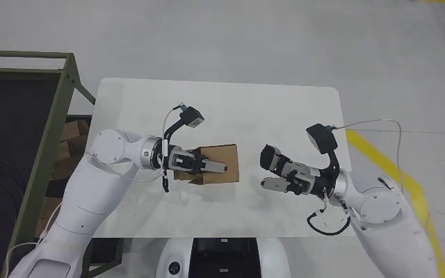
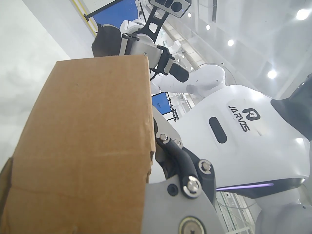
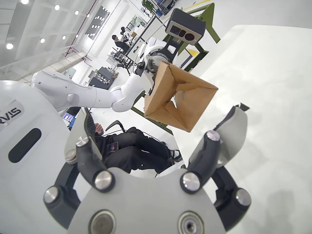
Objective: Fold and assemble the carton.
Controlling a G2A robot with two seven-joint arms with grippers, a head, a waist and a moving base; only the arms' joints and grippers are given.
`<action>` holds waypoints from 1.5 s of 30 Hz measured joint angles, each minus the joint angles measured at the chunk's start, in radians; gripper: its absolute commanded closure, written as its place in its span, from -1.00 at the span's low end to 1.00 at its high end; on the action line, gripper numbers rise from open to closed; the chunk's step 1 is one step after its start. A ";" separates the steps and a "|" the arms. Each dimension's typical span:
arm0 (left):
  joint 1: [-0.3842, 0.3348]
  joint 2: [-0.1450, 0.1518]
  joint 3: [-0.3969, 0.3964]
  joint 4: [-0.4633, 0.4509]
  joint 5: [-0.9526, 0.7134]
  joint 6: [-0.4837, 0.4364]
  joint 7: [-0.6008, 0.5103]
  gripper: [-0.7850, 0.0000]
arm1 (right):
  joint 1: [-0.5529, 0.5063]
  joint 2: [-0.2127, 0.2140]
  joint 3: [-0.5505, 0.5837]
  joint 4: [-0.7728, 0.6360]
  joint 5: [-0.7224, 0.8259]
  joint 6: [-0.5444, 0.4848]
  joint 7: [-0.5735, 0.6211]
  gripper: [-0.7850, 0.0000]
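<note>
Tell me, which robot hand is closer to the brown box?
Left. The left gripper grips the carton; the right gripper hovers open, apart from it.

Carton (image 1: 221, 161) over table (image 1: 278, 111) — left of centre

Brown carton (image 1: 224, 154), flaps interlocked, mid-table

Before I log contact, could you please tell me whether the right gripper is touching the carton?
No, the top view shows a gap between the open right gripper and the carton.
</note>
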 measured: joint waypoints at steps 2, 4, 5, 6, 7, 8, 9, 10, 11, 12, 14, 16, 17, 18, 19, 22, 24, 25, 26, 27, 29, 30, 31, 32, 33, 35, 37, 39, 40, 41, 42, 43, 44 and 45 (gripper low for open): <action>0.000 0.000 0.000 0.000 0.000 0.000 0.000 1.00 | 0.000 0.000 0.000 0.000 0.000 0.000 0.000 -1.00; 0.000 0.000 0.000 0.000 0.000 0.000 0.000 1.00 | 0.000 0.000 0.000 0.000 0.000 0.000 0.000 -1.00; 0.000 0.000 0.000 0.000 0.000 0.000 0.000 1.00 | 0.000 0.000 0.000 0.000 0.000 0.000 0.000 -1.00; 0.000 0.000 0.000 0.000 0.000 0.000 0.000 1.00 | 0.000 0.000 0.000 0.000 0.000 0.000 0.000 -1.00; 0.000 0.000 0.000 0.000 0.000 0.000 0.000 1.00 | 0.000 0.000 0.000 0.000 0.000 0.000 0.000 -1.00; 0.000 0.000 0.000 0.000 0.000 0.000 0.000 1.00 | 0.000 0.000 0.000 0.000 0.000 0.000 0.000 -1.00; 0.000 0.000 0.000 0.000 0.000 0.000 0.000 1.00 | 0.000 0.000 0.000 0.000 0.000 0.000 0.000 -1.00; 0.000 0.000 0.001 -0.001 0.001 0.000 0.001 1.00 | 0.000 0.000 0.000 0.000 0.000 0.000 0.000 -1.00; 0.001 0.000 0.004 -0.005 0.017 0.005 0.010 1.00 | 0.000 0.000 0.000 0.000 0.000 0.000 0.000 -1.00; -0.002 0.001 0.005 -0.009 0.043 0.012 0.019 1.00 | 0.000 0.000 0.000 0.000 0.000 0.000 0.000 -1.00; -0.014 0.004 0.007 -0.021 0.117 0.029 0.031 1.00 | 0.000 0.000 -0.001 -0.003 -0.004 0.001 -0.005 -1.00; -0.027 0.008 0.002 -0.035 0.190 0.039 0.030 1.00 | 0.000 -0.001 -0.005 -0.013 -0.023 -0.001 -0.016 -1.00; -0.035 0.011 -0.001 -0.046 0.236 0.041 0.024 1.00 | 0.000 -0.002 -0.007 -0.015 -0.035 -0.004 -0.025 -1.00; -0.042 0.014 -0.003 -0.053 0.271 0.044 0.015 1.00 | -0.002 -0.002 -0.007 -0.014 -0.044 -0.005 -0.033 -1.00; -0.049 0.016 -0.005 -0.060 0.306 0.047 0.007 1.00 | -0.004 -0.002 -0.006 -0.011 -0.052 -0.006 -0.042 -1.00; -0.081 0.024 -0.003 -0.089 0.393 0.018 -0.062 1.00 | -0.017 -0.002 0.002 0.001 -0.077 -0.017 -0.073 -1.00; -0.109 0.030 0.002 -0.110 0.456 -0.028 -0.134 1.00 | -0.032 -0.002 0.011 0.006 -0.081 -0.040 -0.089 -1.00; -0.120 0.033 0.003 -0.118 0.488 -0.042 -0.159 1.00 | -0.039 -0.001 0.016 0.008 -0.079 -0.053 -0.094 -1.00; -0.133 0.036 0.008 -0.132 0.534 -0.051 -0.181 1.00 | -0.050 0.000 0.024 0.011 -0.076 -0.069 -0.100 -1.00; -0.141 0.039 0.017 -0.147 0.567 -0.051 -0.187 1.00 | -0.059 0.001 0.029 0.013 -0.074 -0.079 -0.103 -1.00; -0.162 0.048 0.055 -0.185 0.644 -0.047 -0.187 1.00 | -0.075 0.002 0.042 0.016 -0.070 -0.088 -0.107 -1.00; -0.173 0.054 0.074 -0.197 0.677 -0.047 -0.186 1.00 | -0.081 0.003 0.047 0.015 -0.070 -0.088 -0.109 -1.00; -0.183 0.060 0.094 -0.208 0.706 -0.047 -0.185 1.00 | -0.087 0.004 0.052 0.014 -0.071 -0.087 -0.111 -1.00; -0.199 0.068 0.126 -0.221 0.737 -0.047 -0.185 1.00 | -0.096 0.005 0.058 0.010 -0.072 -0.085 -0.114 -1.00; -0.212 0.075 0.152 -0.230 0.757 -0.047 -0.185 1.00 | -0.100 0.005 0.061 0.008 -0.073 -0.084 -0.116 -1.00; -0.245 0.090 0.206 -0.240 0.783 -0.047 -0.185 1.00 | -0.101 0.005 0.062 0.007 -0.074 -0.084 -0.116 -1.00; -0.253 0.093 0.217 -0.240 0.785 -0.047 -0.185 1.00 | -0.101 0.005 0.061 0.008 -0.074 -0.084 -0.116 -1.00; -0.251 0.093 0.215 -0.239 0.783 -0.047 -0.185 1.00 | -0.101 0.005 0.061 0.008 -0.073 -0.084 -0.116 -1.00; -0.251 0.093 0.214 -0.239 0.783 -0.047 -0.185 1.00 | -0.101 0.005 0.061 0.008 -0.073 -0.084 -0.116 -1.00; -0.250 0.093 0.214 -0.239 0.783 -0.047 -0.185 1.00 | -0.101 0.005 0.061 0.008 -0.073 -0.084 -0.116 -1.00; -0.250 0.092 0.214 -0.239 0.783 -0.047 -0.185 1.00 | -0.101 0.005 0.061 0.008 -0.073 -0.084 -0.116 -1.00; -0.250 0.093 0.214 -0.239 0.783 -0.047 -0.185 1.00 | -0.101 0.005 0.061 0.008 -0.073 -0.084 -0.116 -1.00; -0.250 0.093 0.214 -0.239 0.783 -0.047 -0.185 1.00 | -0.101 0.005 0.061 0.008 -0.073 -0.084 -0.116 -1.00; -0.250 0.093 0.214 -0.239 0.783 -0.047 -0.185 1.00 | -0.101 0.005 0.061 0.008 -0.073 -0.084 -0.116 -1.00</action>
